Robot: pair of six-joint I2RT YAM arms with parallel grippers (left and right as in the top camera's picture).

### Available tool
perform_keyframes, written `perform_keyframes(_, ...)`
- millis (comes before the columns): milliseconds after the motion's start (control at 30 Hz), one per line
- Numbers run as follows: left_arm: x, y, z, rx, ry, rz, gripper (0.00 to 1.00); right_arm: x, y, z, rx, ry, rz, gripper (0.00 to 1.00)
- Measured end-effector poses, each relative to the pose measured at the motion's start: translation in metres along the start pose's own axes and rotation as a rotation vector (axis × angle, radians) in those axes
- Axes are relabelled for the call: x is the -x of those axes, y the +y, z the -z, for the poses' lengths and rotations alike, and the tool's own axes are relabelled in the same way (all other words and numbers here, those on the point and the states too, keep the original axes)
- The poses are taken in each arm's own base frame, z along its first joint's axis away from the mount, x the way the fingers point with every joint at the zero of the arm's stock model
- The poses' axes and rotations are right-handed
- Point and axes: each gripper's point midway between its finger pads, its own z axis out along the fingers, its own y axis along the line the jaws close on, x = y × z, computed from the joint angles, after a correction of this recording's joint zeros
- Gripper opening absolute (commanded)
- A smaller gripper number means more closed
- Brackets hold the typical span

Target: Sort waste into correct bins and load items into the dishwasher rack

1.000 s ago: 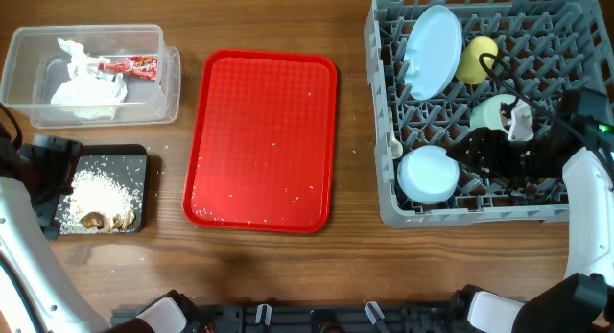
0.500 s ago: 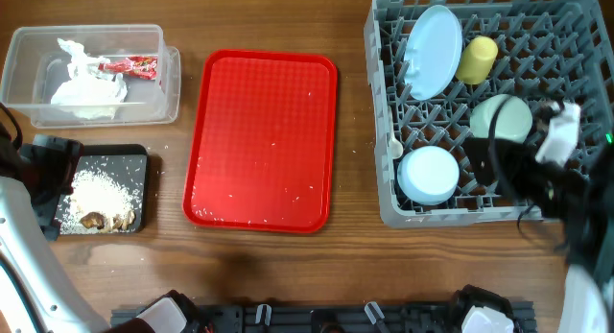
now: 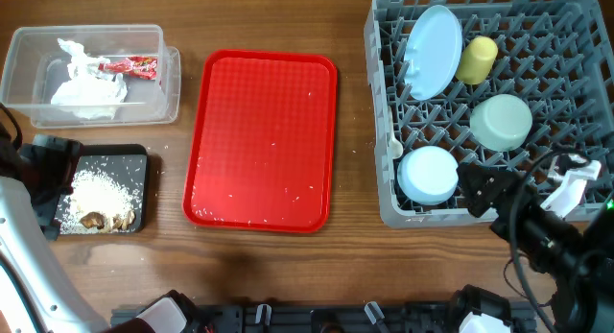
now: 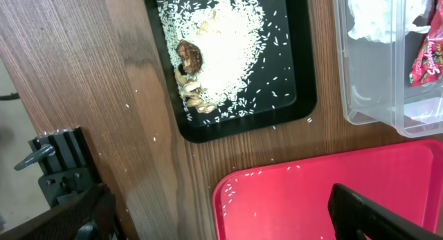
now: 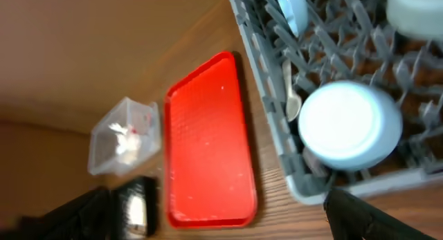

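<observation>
Both pincers stand apart, empty: left gripper (image 4: 218, 198) beside the black tray (image 3: 137, 162) of rice (image 3: 96, 189) at eight o'clock, right gripper (image 5: 216, 193) at the six o'clock edge of the dishwasher rack (image 3: 382, 112). The napkin (image 3: 86, 91) and wrapper (image 3: 129, 66) lie in the clear tub (image 3: 171, 83)

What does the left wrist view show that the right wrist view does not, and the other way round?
Only the left wrist view shows the rice and brown lumps plainly, lying in the black tray. Only the right wrist view shows the dishwasher rack, with the pale blue bowl and the white spoon in it. Both show the red tray and the clear tub.
</observation>
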Motion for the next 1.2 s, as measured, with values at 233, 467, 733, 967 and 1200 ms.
perform_keyframes(233, 0.000, 0.000, 0.000, 0.000, 0.000, 0.000, 1.00, 0.000, 0.000, 0.000, -0.001, 0.001, -0.607, 1.00)
perform_keyframes(467, 0.000, 0.000, 0.000, 0.000, 0.000, 0.000, 1.00, 0.000, 0.000, 0.000, 0.001, 0.003, -1.359, 1.00)
perform_keyframes(733, 0.000, 0.000, 0.000, 0.000, 0.000, 0.000, 1.00, -0.004, -0.008, 0.005, -0.035, -0.084, -1.490, 1.00)
perform_keyframes(967, 0.000, 0.000, 0.000, 0.000, 0.000, 0.000, 1.00, -0.061, -0.085, 0.042, -0.437, -0.300, -1.403, 1.00)
perform_keyframes(1200, 0.000, 0.000, 0.000, 0.000, 0.000, 0.000, 1.00, -0.037, -0.130, 0.067, -0.468, -0.620, -1.173, 1.00)
